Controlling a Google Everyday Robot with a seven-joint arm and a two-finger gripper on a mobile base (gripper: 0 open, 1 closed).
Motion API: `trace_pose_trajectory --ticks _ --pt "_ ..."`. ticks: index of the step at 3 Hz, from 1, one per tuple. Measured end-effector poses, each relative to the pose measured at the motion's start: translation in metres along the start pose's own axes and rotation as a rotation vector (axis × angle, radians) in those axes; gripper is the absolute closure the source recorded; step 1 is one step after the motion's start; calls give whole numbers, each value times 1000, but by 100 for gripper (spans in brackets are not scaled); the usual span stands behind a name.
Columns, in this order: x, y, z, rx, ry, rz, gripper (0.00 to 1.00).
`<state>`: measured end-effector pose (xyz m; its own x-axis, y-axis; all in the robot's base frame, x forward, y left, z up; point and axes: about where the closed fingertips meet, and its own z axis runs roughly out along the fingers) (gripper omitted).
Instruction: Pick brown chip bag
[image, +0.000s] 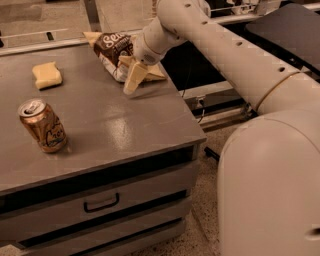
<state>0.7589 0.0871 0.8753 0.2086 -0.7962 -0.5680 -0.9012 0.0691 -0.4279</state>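
The brown chip bag (111, 49) lies crinkled at the far edge of the grey cabinet top (115, 125), dark brown with white script and pale ends. My gripper (136, 80) comes in from the upper right and is tilted down at the bag's near right end, touching or just over it. It is open, and one pale finger (132, 79) points down to the tabletop beside the bag. The bag's right end is partly hidden behind the fingers.
A copper-coloured drink can (43, 125) stands at the front left. A yellow sponge block (47, 75) lies at the back left. The cabinet's right edge drops to the floor (205, 200), and a dark table (285, 30) stands at the right behind my arm.
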Motion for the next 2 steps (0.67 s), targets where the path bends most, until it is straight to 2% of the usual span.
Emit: trace_pose_trajectory --ticks 1,2 --pt "11 7 13 -8 19 -9 18" --pt "11 8 15 -17 19 -19 41"
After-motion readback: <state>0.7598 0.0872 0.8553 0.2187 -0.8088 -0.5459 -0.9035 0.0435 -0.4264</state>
